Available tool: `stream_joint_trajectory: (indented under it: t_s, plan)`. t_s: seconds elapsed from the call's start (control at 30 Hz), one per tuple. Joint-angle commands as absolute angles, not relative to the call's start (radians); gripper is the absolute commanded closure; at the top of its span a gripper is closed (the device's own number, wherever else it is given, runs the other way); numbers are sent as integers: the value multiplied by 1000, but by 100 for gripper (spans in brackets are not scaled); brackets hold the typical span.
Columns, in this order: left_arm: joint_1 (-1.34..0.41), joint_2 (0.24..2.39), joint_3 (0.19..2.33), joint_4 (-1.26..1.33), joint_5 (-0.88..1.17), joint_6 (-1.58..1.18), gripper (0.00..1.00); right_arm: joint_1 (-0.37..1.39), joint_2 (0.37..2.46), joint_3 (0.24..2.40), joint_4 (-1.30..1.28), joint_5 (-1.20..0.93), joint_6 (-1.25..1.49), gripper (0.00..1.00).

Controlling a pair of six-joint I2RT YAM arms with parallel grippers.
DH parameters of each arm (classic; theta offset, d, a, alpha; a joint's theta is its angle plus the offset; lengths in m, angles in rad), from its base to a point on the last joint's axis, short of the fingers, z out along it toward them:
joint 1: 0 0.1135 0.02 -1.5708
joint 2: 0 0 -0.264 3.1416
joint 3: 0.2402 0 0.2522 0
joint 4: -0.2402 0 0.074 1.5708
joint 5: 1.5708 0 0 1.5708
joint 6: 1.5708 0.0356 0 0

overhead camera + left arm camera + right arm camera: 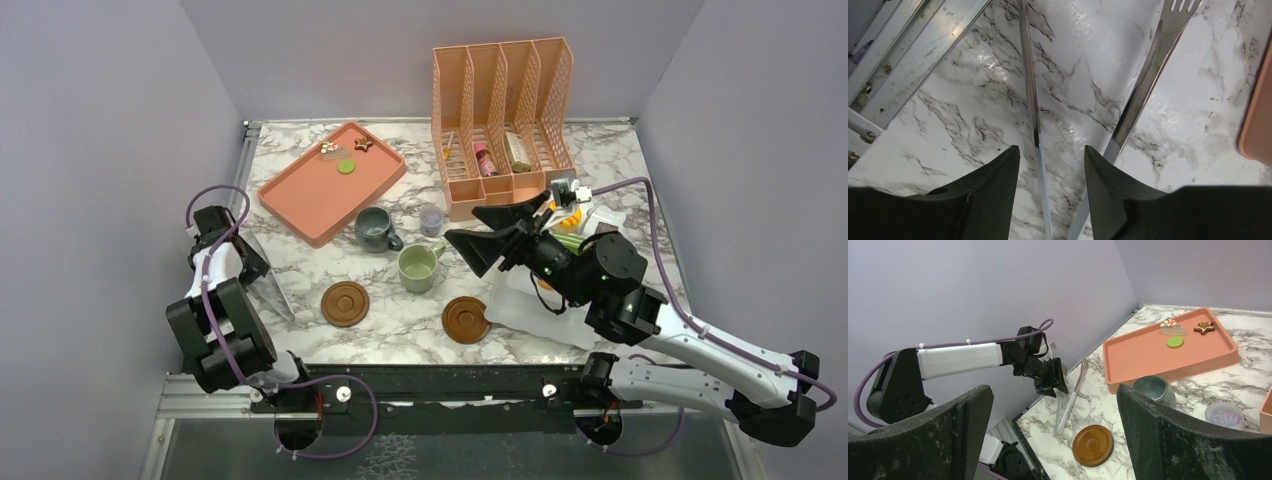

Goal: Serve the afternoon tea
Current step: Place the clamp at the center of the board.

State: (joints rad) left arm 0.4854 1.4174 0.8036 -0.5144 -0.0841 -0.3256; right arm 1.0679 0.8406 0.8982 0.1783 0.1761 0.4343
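A grey-blue mug and a pale green mug stand mid-table, both off the two brown coasters. Small toy cookies lie at the far end of the salmon tray. My left gripper is low at the table's left edge. In the left wrist view it is open, with a thin metal knife lying on the marble between its fingers. My right gripper hovers open and empty right of the mugs. Its wrist view shows one coaster and the grey-blue mug.
A salmon file organizer with small items stands at the back. A tiny lilac cup sits beside the grey-blue mug. A white plastic bag with colourful pieces lies under the right arm. A metal rail runs along the table's left edge.
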Motion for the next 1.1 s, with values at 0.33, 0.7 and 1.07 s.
stream_joint_trajectory:
  t_s: [0.33, 0.7, 1.07]
  plan:
    - [494, 1296, 815, -529, 34, -369, 13, 1075, 852, 920, 190, 206, 400, 0]
    - [494, 1390, 808, -477, 83, -328, 10, 1075, 871, 923, 209, 258, 389, 0]
    - [487, 1427, 768, -416, 124, -362, 11, 1075, 867, 927, 190, 254, 417, 0]
